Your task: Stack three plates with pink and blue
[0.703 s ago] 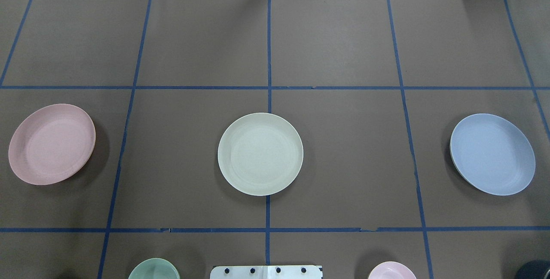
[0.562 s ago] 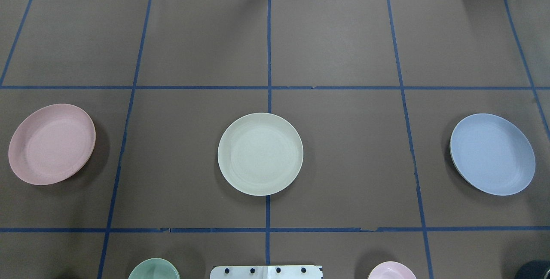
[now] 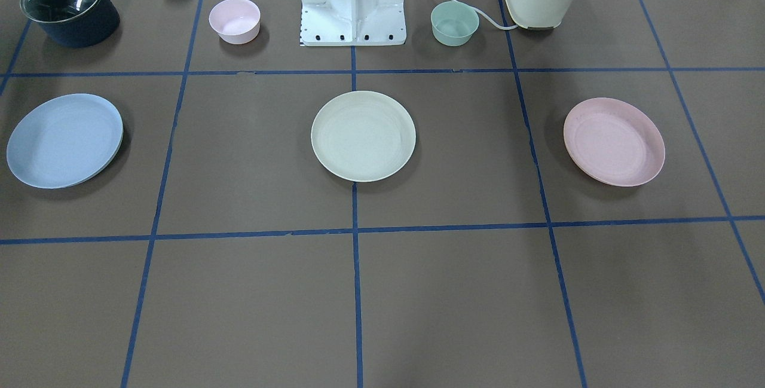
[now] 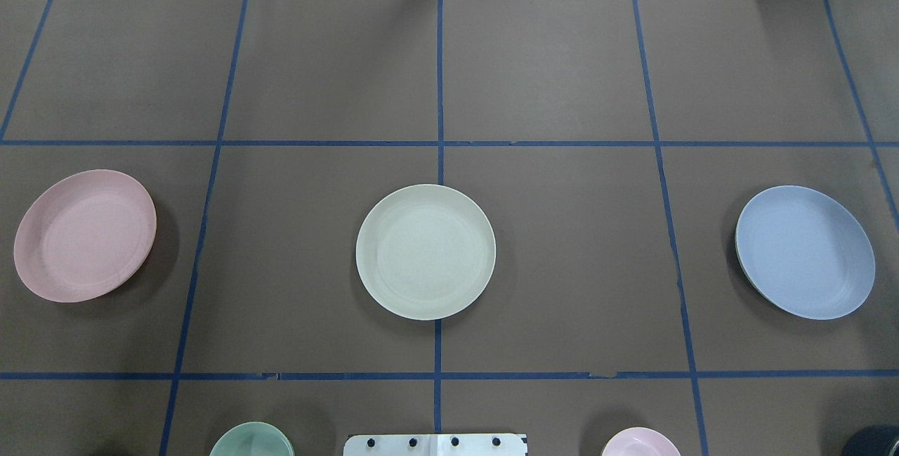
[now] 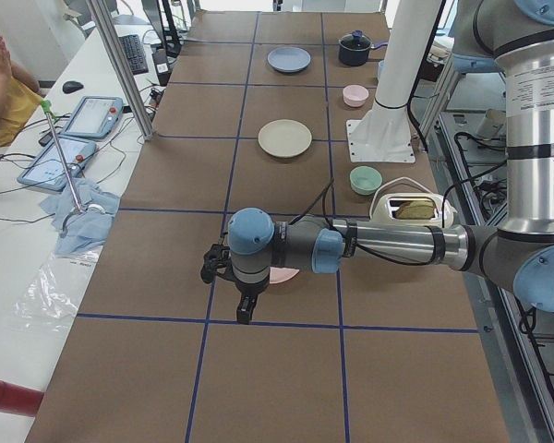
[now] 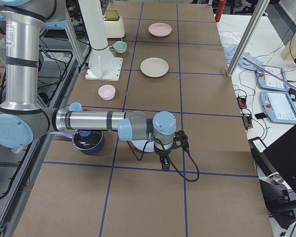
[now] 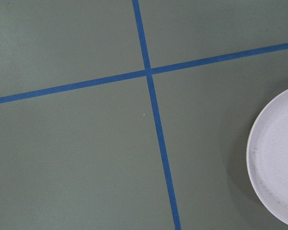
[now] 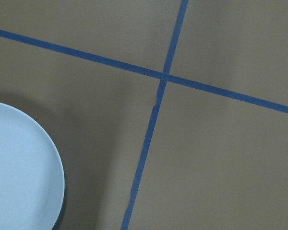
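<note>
Nothing stacked on the counter (image 4: pixel 562 69).
Pink plate (image 4: pixel 84 235) by left edge, cream plate (image 4: pixel 425 251) central, blue plate (image 4: pixel 805 251) by right edge; jaws' state cannot be told.

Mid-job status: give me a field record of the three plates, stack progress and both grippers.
pale pink round plastic plate: alone, robot's left side
cream round plastic plate: alone, centre
light blue round plastic plate: alone, robot's right side
stack: not started; no plates touch
left gripper: near the pink plate; open or shut unclear
right gripper: near the blue plate; open or shut unclear
</note>
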{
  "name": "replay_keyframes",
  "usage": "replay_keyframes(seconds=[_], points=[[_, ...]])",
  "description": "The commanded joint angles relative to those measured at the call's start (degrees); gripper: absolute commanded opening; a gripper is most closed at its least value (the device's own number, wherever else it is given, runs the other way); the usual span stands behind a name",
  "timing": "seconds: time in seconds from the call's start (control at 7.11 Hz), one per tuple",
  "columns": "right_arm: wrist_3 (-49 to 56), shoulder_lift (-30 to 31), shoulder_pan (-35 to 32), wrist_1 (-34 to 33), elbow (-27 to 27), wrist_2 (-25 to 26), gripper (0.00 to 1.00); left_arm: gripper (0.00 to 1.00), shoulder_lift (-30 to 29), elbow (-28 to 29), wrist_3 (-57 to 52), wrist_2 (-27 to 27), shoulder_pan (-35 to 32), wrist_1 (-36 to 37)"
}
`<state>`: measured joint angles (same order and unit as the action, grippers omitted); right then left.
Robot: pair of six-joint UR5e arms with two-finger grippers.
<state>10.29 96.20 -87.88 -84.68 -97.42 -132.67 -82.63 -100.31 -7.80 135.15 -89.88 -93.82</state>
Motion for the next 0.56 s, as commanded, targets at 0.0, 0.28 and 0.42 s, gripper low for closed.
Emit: replay_keyframes(seconds=[0.0, 0.28, 0.42], points=[[-0.8, 0.6, 0.3, 9.3, 0.2, 0.0, 1.0, 1.0, 0.5, 1.9, 0.2, 0.4, -0.1, -8.6], [-0.9, -0.1, 0.3, 15.2, -0.1, 0.2, 1.0, 1.0, 1.0, 1.8, -0.4, 0.5, -0.2, -8.9], [-1.0, -0.1, 0.3, 16.4, 0.0, -0.1, 1.0, 1.0, 0.7, 1.2, -0.4, 0.6, -3.2, -9.7]])
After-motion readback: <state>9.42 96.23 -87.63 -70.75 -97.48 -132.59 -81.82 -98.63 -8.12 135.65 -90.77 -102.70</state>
